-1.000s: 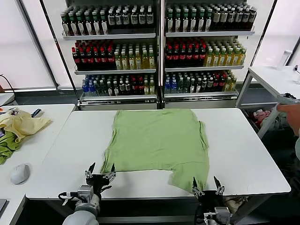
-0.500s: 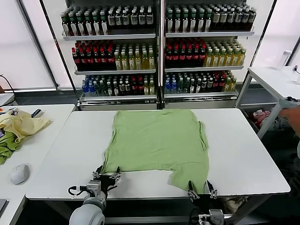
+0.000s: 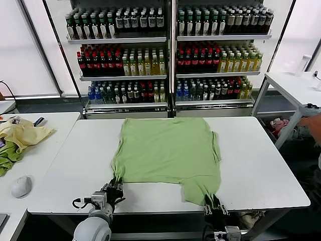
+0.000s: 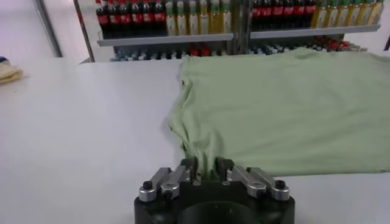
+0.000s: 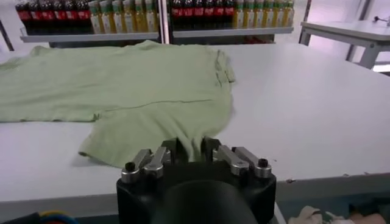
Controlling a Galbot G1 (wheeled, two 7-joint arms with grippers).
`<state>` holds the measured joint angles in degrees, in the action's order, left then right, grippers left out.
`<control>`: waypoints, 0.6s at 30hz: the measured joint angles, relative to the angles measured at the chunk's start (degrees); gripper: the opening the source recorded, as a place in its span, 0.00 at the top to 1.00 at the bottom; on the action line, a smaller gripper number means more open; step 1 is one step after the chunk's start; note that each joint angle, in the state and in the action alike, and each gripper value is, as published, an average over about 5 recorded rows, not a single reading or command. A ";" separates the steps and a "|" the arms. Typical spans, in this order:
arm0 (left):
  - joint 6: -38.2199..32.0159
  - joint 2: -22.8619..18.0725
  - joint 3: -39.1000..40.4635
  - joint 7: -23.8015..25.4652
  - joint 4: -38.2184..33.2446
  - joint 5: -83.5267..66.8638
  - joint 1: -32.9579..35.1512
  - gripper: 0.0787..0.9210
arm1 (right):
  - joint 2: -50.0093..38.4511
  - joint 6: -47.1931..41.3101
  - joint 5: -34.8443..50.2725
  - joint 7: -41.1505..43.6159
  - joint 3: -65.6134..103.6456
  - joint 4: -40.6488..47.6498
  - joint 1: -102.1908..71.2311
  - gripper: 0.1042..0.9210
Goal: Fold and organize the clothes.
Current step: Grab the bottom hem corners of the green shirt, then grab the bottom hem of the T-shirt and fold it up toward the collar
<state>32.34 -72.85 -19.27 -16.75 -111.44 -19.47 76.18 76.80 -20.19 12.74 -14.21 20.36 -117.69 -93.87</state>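
Head view is showing the light green shirt [image 3: 165, 150] lying spread on the white table [image 3: 261, 170], its near hem reaching both grippers. Left gripper [image 3: 116, 182] is pinching the near left corner, cloth bunching between its jaws. Right gripper [image 3: 212, 202] is clamping the near right flap, fabric gathered between its jaws at the table's front edge.

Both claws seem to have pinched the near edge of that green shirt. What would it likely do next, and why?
Probably lift both corners together and carry them toward the far edge. The left gripper and right gripper are each closed on bunched fabric at the near edge of the polo shirt, which lies flat and unfolded on the table.
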 measured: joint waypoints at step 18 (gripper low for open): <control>-6.56 2.36 0.23 2.39 -8.56 -0.68 3.61 0.97 | -4.48 3.64 3.99 4.37 3.71 -4.19 2.43 0.97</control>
<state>25.78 -70.49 -19.04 -14.36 -119.99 -20.15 79.80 72.32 -16.55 16.73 -9.84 24.07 -121.88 -91.44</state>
